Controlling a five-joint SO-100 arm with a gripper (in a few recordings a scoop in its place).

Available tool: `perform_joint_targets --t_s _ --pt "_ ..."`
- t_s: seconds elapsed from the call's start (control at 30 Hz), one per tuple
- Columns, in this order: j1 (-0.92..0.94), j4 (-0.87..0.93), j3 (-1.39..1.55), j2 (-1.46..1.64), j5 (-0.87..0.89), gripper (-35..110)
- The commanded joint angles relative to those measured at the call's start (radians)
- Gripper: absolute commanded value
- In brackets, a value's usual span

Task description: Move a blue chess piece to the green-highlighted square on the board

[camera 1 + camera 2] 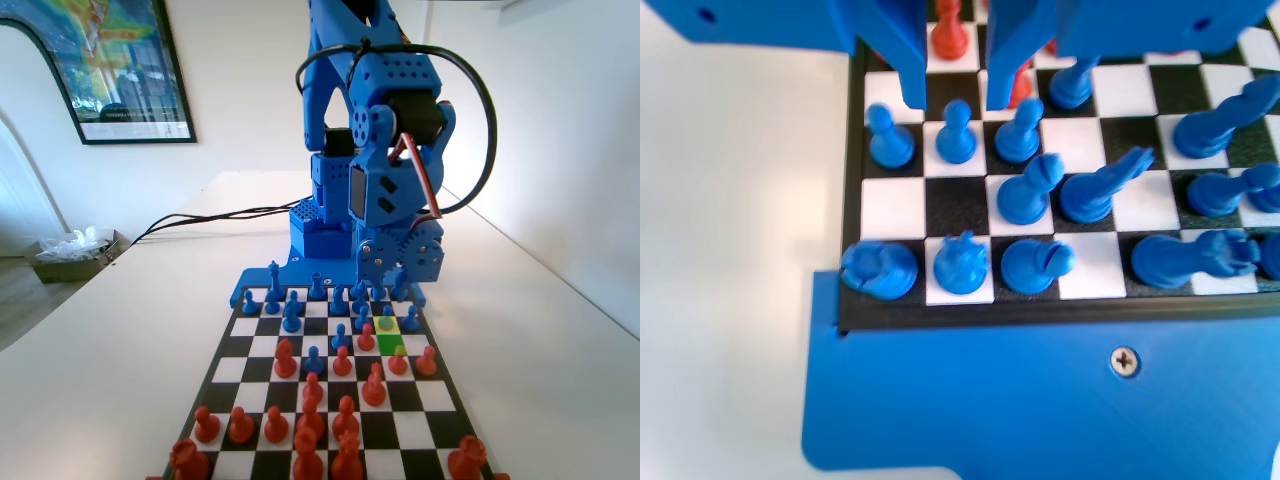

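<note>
The board (228, 352) holds many blue and red pieces. A blue pawn (386, 318) stands on the paler yellow-green square near the right rear in the fixed view. The bright green square (391, 345) lies bare just in front of it. My gripper (396, 290) hangs low over the board's rear right. In the wrist view the gripper (956, 98) is nearly shut, its two jaws slightly apart with nothing held. A blue pawn (956, 135) stands just below the gap between the jaw tips, untouched.
Blue pawns (890, 140) (1020, 132) flank that pawn on both sides, and taller blue pieces (1028, 192) crowd the rows behind. Red pawns (367, 338) (398, 361) stand beside and in front of the green square. A cable (190, 215) runs along the table at the left.
</note>
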Motion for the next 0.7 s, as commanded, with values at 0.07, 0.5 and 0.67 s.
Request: perform_joint_targets --t_s 0.07,0.5,0.67 --pt "-0.031 -0.011 -0.015 0.009 -0.011 9" --pt "-0.023 -0.04 -0.012 -0.043 -0.014 9" --pt "-0.017 -0.04 -0.012 -0.046 -0.015 9"
